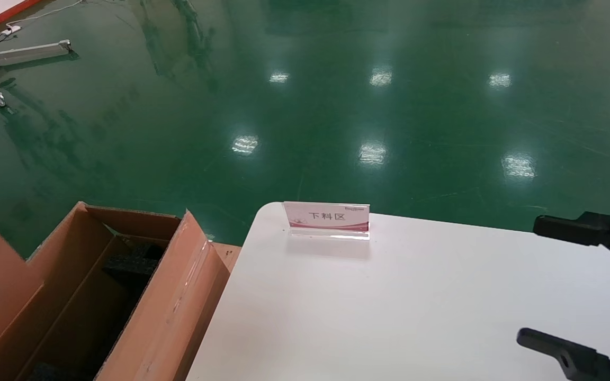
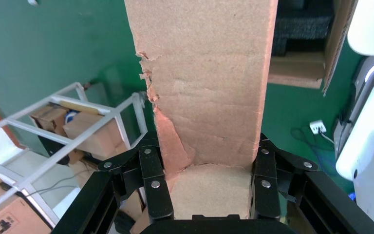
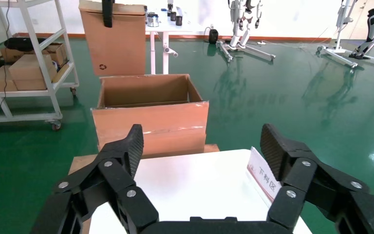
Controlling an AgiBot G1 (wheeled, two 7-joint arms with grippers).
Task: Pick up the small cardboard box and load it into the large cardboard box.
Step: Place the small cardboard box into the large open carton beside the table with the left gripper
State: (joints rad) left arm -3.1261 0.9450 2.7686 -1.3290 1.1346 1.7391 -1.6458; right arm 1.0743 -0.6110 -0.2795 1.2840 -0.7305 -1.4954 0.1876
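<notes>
The small cardboard box hung in the air, clamped between the two black fingers of the left gripper. The fingers pressed against opposite sides of the carton near one end, and the rest of the carton stretched away from the wrist camera. Its near face was torn, with a ragged edge and a peeled patch of reddish liner.

From the right wrist view the same carton appeared upright, held at its top by the left gripper, its lower end level with the far rim of the large cardboard box. Whether it was directly over the opening or just beyond it could not be told.

The large cardboard box stood on a brown base just beside the left edge of the white counter, flaps up, with clear tape along one flap edge and black foam inside.

The right gripper hovered over the right side of the counter, its fingers spread wide and empty. A small acrylic sign with red trim stood at the counter's far edge. A white shelf cart carrying cartons stood away from the large carton.
</notes>
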